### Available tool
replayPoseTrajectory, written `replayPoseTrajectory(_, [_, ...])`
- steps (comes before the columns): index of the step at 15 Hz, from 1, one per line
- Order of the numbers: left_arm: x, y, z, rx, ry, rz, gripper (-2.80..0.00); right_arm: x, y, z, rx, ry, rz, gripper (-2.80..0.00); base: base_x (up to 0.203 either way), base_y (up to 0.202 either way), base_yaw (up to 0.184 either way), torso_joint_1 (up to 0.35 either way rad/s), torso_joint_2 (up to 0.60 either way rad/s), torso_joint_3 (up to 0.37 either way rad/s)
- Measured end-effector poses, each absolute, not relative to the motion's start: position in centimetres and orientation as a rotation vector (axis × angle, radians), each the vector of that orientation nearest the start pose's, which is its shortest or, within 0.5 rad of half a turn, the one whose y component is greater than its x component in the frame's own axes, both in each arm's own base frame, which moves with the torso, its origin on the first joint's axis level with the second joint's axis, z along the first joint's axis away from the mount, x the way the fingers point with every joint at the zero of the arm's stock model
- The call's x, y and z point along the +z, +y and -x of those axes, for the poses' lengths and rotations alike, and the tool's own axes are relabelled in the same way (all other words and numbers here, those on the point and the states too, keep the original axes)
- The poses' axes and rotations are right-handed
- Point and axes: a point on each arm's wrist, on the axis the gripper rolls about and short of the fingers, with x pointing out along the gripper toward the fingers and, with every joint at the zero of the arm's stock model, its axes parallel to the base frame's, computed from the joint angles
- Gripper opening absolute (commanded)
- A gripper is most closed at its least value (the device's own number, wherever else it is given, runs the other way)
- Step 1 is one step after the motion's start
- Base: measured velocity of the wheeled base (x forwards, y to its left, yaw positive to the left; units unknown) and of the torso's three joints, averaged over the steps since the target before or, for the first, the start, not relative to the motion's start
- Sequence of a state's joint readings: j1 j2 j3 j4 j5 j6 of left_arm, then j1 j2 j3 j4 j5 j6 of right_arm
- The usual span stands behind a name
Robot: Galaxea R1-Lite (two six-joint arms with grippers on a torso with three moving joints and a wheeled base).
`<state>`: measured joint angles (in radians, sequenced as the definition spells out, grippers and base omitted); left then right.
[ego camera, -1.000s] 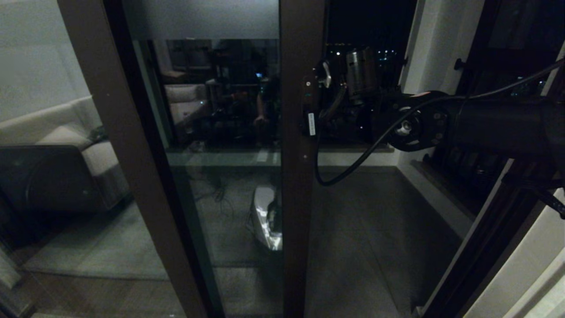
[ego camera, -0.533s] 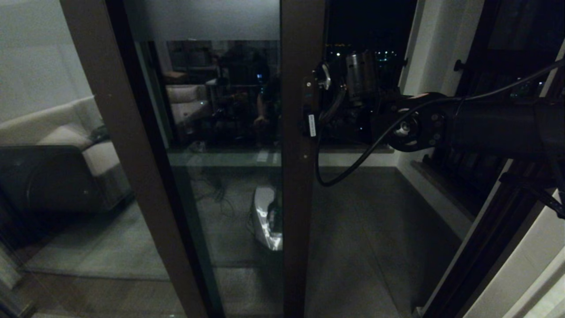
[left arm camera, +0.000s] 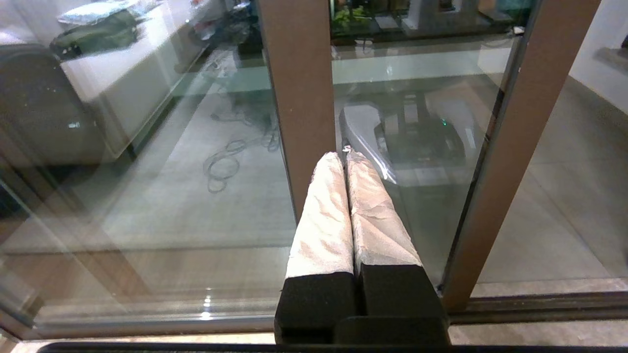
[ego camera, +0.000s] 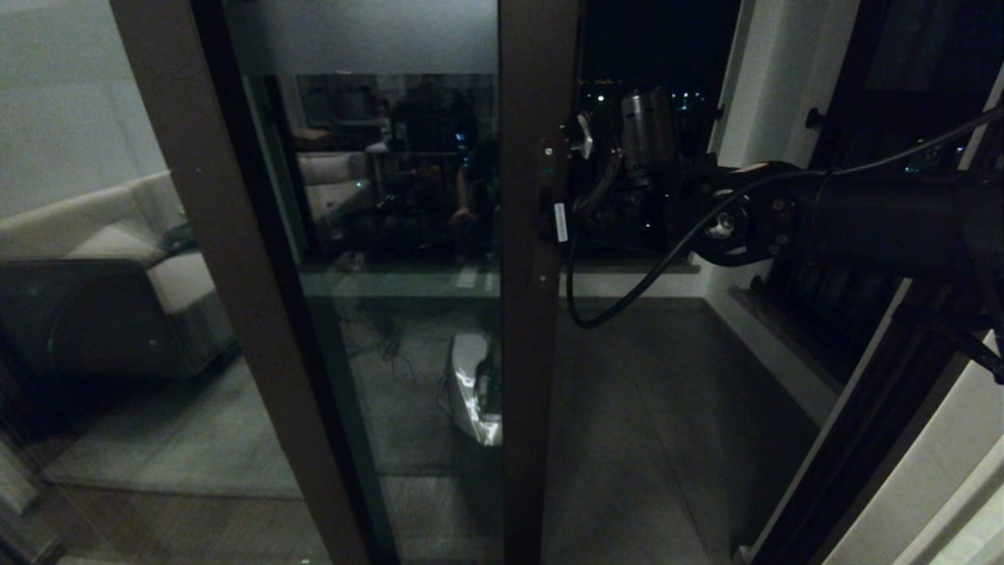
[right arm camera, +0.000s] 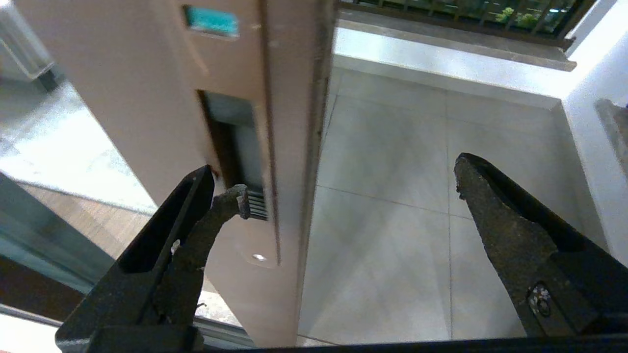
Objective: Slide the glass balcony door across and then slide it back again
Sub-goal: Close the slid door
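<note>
The glass balcony door fills the middle of the head view, with a frosted strip along its top and a dark brown stile. Its slim recessed handle shows in the right wrist view. My right gripper is open and straddles the stile's edge. One fingertip hooks at the lower end of the handle recess, the other hangs free over the balcony floor. In the head view the right gripper sits at the stile at mid height. My left gripper is shut on nothing, low near the glass.
A second brown-framed glass panel leans across the left. Right of the stile lies the tiled balcony floor and a white wall. A black cable loops under my right arm. A bottom track runs along the floor.
My right gripper and wrist have crept slightly to the right along with the reflections in the glass. The door's stile stays almost where it was.
</note>
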<state>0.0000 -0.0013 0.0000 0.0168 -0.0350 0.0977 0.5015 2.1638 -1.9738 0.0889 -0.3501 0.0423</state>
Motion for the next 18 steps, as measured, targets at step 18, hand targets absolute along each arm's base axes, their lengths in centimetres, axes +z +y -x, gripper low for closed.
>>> replayPoseTrajectory(18, [7.4,-0.1,2.3,-0.036,0.014,-0.097,-2.80,26.2,19.5,-40.7,0.115,0.254,0.095,0.00,0.000,0.000,0.000,0.000,0.00,0.000])
